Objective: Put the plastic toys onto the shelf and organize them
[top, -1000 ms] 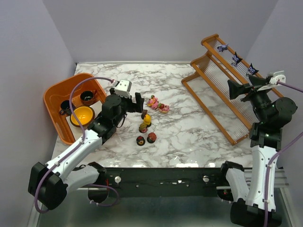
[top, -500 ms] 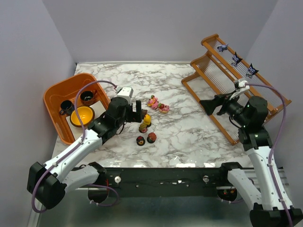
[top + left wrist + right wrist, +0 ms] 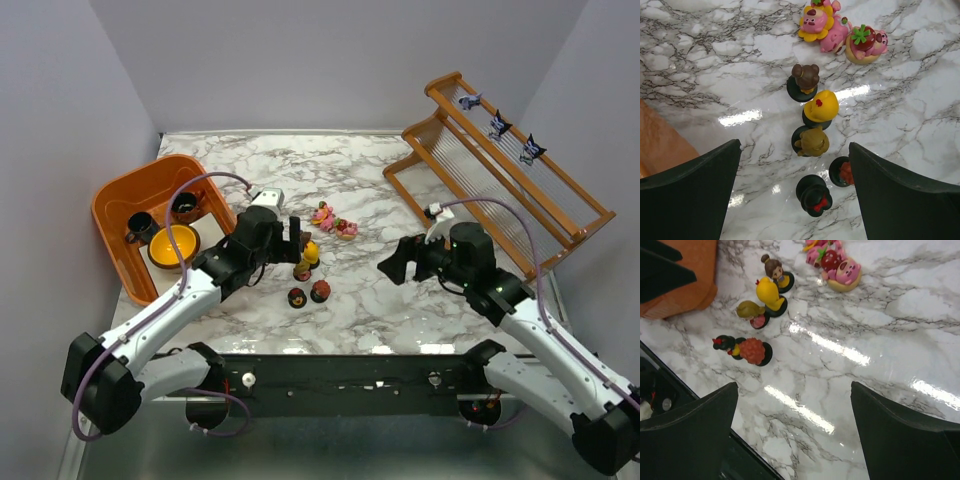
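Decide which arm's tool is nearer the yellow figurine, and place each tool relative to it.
Left. The left tool hovers open close by the yellow figurine, just to its left in the top view. The right tool, also open, is well off to its right.

In the left wrist view the pink toys [image 3: 816,21] are clipped by the edge at 12 o'clock, and the red toy [image 3: 843,172] at 5 o'clock is half hidden behind a finger [image 3: 905,200] of the left pincer [image 3: 795,150]. Overhead, the dark figurines [image 3: 498,125] on the shelf [image 3: 470,185] are too small to make out
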Available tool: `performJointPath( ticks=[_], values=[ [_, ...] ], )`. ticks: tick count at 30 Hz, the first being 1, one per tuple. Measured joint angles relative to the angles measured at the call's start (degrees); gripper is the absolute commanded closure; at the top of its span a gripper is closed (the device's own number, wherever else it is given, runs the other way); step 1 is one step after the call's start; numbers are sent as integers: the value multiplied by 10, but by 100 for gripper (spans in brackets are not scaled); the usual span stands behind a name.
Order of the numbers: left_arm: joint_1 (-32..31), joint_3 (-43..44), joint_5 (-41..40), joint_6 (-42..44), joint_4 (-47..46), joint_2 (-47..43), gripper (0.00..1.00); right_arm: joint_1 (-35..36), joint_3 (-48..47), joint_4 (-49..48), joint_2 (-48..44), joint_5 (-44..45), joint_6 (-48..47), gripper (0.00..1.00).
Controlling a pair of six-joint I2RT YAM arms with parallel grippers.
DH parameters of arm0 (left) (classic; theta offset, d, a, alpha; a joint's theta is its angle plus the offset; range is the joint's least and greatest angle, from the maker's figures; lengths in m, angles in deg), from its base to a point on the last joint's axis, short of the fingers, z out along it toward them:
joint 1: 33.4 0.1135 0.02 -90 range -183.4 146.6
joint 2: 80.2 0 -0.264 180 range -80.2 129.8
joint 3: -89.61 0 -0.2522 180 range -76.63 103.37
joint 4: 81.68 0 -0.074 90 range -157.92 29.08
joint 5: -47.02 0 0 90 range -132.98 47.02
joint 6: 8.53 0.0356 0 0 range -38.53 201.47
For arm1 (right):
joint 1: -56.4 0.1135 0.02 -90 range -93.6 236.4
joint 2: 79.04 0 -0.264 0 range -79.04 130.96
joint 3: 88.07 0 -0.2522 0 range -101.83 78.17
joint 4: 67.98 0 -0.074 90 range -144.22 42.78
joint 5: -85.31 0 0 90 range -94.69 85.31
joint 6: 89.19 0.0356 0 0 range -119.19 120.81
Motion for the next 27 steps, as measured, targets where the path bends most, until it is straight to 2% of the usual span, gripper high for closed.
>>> performJointPath(
  ticks=[7, 18, 27],
  values=[
    [-1, 33, -2, -22, -2, 79, 1, 63, -2, -17, 106, 14, -12, 0],
    [-5, 102, -22, -32, -4, 175, 1, 70, -33, -89, 215, 16, -61, 2],
    [-2, 107, -25, 24, -41, 201, 1, 70, -170, -105, 402, 28, -122, 4]
  ],
)
